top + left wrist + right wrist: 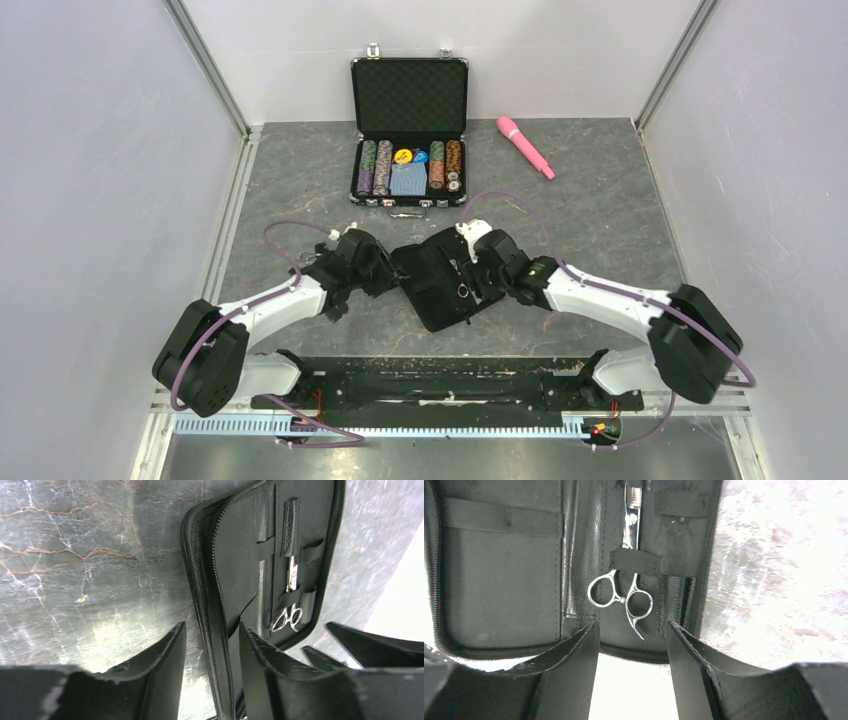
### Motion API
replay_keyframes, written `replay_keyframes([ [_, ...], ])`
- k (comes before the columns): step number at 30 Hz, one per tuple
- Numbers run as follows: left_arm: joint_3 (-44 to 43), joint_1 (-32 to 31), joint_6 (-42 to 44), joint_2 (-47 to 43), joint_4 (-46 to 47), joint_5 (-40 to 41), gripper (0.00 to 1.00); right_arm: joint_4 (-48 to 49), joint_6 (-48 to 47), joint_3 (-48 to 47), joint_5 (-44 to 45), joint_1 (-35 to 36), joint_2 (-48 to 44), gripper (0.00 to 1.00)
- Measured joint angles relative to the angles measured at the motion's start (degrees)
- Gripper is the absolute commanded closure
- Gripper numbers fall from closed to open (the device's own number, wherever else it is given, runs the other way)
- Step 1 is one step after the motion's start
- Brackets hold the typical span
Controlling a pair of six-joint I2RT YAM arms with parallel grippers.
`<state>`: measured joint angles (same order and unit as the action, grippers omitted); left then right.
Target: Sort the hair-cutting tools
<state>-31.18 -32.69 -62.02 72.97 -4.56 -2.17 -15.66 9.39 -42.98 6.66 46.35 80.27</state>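
Right fingers (pixel 574 677) apart, scissors (pixel 623 599) blades partly under strap, pouch (pixel 499 580) cropped

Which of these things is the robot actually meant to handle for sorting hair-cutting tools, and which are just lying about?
Part of the job: silver scissors, strapped inside the open black zip pouch.
Just lying about: pink wand; open poker chip case.

Elastic strap (pixel 635 561) over scissors (pixel 623 600); free table (pixel 610 230) right of pouch (pixel 430 285).
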Motion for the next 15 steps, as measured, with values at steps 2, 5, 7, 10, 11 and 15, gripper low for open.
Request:
replay_keyframes([
  [2,-0.63,-0.09,1.4,-0.46,-1.46,0.44,0.24,1.22,0.0,1.33,0.79,0.0,-3.93,0.41],
  [5,-2.86,-0.04,3.98,-3.13,-7.04,3.45,0.09,3.72,-0.09,3.56,1.46,0.0,-9.25,0.34],
  [7,-5.4,0.22,6.73,-5.09,-11.19,6.1,0.04,5.7,-0.2,5.16,2.03,0.0,-12.0,0.29],
  [10,-11.76,1.22,12.63,-7.1,-18.51,11.5,0.0,10.75,-0.68,9.31,3.08,0.0,-16.41,0.24],
  [11,-13.57,1.62,14.45,-7.23,-20.28,12.83,0.0,11.98,-0.7,10.4,3.39,0.0,-17.31,0.23],
  [15,-21.14,3.17,23.28,-6.54,-26.97,18.49,0.0,19.1,-1.22,16.06,4.11,0.0,-20.68,0.13],
])
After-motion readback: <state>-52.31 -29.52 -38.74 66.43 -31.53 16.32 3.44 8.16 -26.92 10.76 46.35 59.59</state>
